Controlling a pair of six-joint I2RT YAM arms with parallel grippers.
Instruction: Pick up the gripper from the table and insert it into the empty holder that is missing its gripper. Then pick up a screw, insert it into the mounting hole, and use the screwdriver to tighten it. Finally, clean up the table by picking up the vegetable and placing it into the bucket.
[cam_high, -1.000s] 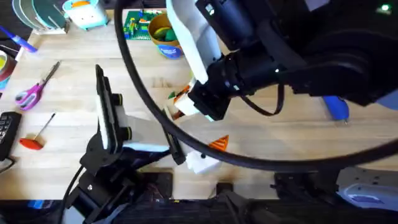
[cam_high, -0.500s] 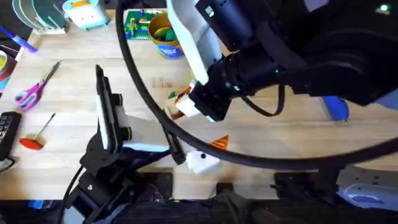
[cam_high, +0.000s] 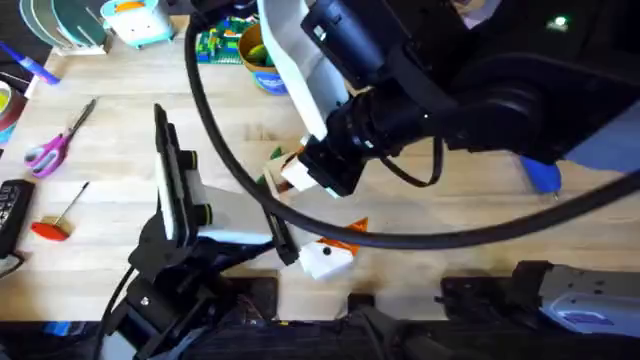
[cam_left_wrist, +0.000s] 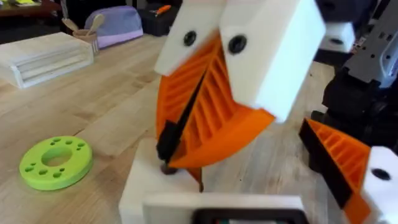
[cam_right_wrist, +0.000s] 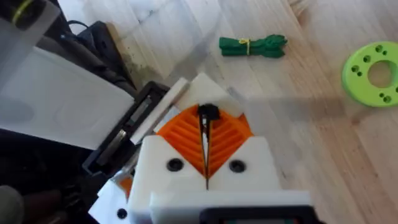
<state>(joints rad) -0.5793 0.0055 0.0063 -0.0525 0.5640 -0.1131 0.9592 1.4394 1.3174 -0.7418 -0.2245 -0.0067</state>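
Wide oak worktop (cam_high: 450, 215), and the big right arm reaches across the middle with its pincer (cam_right_wrist: 207, 127) low over the centre. The left arm sits at the lower left with its pincer (cam_high: 285, 245) just beside the white holder (cam_high: 325, 260). Whether it is clamped on that block or merely alongside, I cannot tell.

The bucket (cam_high: 262, 55) stands at the far edge. The blue screwdriver (cam_high: 540, 175) lies well off to the right, untouched.

The holder shows an orange ribbed piece against it, so the gripper looks seated already.

The vegetable (cam_right_wrist: 252, 45) lies on the wood beyond the holder, near a lime ring (cam_right_wrist: 373, 73). That is a job for later.

Now the small stuff. The right pincer is clenched, pads pressed together on a tiny dark screw (cam_right_wrist: 207, 113) at their very tips.

Here is the crux. The screw hangs directly over the holder, its long axis along the pad seam and pointing down at the block. The mounting hole is hidden under the pads, so alignment is a guess. The right arm is the nearer one, and a short descent looks like all that is left.
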